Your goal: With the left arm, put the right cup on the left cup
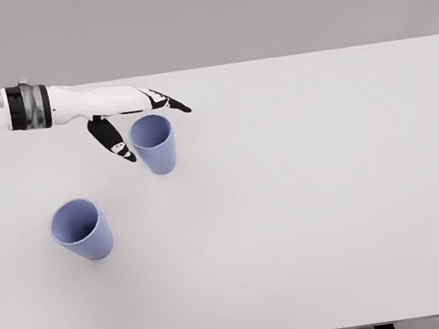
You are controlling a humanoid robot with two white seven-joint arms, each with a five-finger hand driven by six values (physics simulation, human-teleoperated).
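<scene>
Head view. The left hand [135,115] reaches in from the far left over the white table [330,198], its fingers spread apart and holding nothing. The right cup [154,143], a blue-violet tumbler standing upright with its mouth open, sits just right of the thumb [111,140] and just nearer than the extended fingers [163,101], so it lies within the open span of the hand; whether any digit touches its wall cannot be told. The left cup [81,229], of the same colour and also upright, stands nearer and further left, well apart from the hand.

The step in hand appears to be the grasp. To do it well, the thumb and fingers should likely close on opposite sides of the right cup's wall below the rim, squarely enough that the cup does not tip or slide. The right arm is not visible.
</scene>
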